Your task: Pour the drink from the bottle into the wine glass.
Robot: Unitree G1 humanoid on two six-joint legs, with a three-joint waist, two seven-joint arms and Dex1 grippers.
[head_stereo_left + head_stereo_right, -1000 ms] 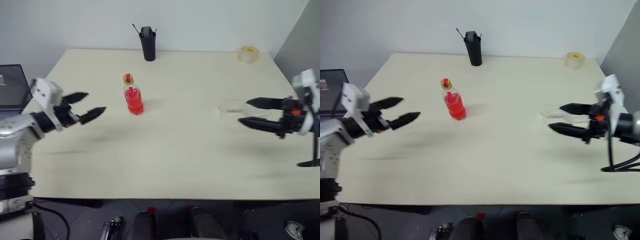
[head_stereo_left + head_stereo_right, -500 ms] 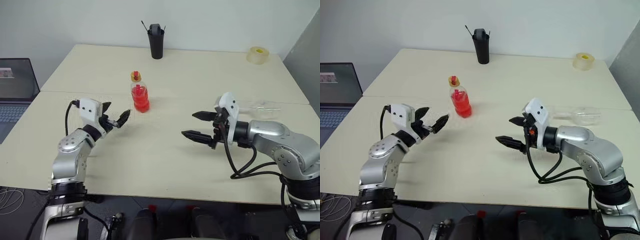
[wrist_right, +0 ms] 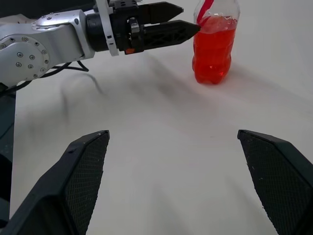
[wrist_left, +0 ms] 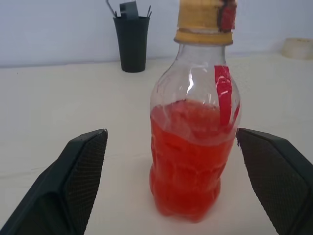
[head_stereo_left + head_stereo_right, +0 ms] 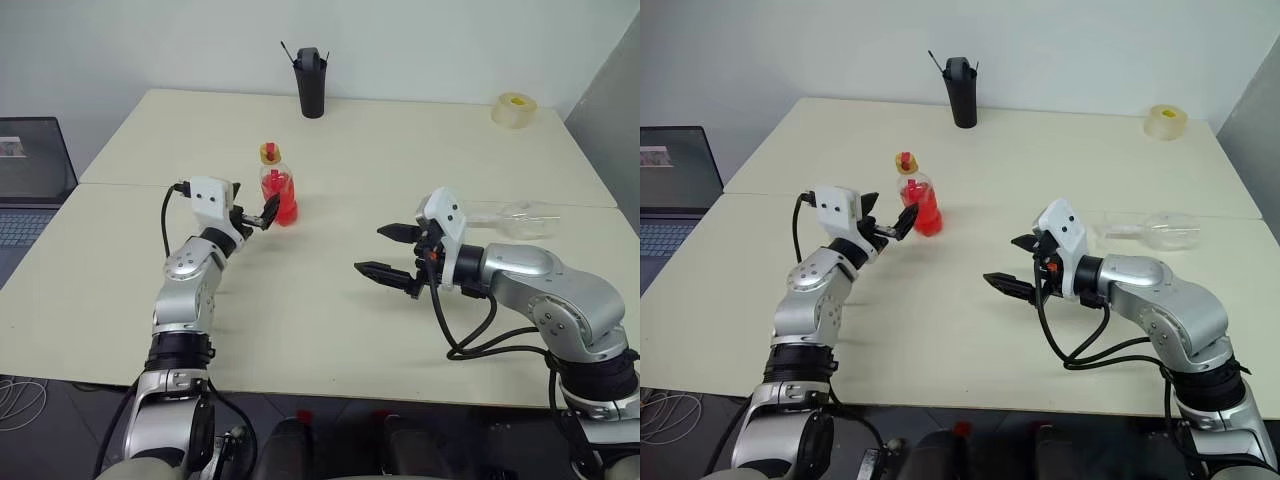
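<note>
Left gripper (image 5: 256,215), jaws spread empty, faces the small clear ribbed plastic bottle (image 5: 279,186) of red-orange drink (image 4: 188,156) standing just ahead between them; an off-centre close could topple it. Right gripper (image 5: 388,251) jaws gape empty.

The bottle (image 3: 213,41) loses its cap past the frame's edge.

readable text: none | bottle (image 4: 194,147) — red strip on its side, no lettering legible | laptop (image 5: 30,170) screen — small lit patch, too small to read
</note>
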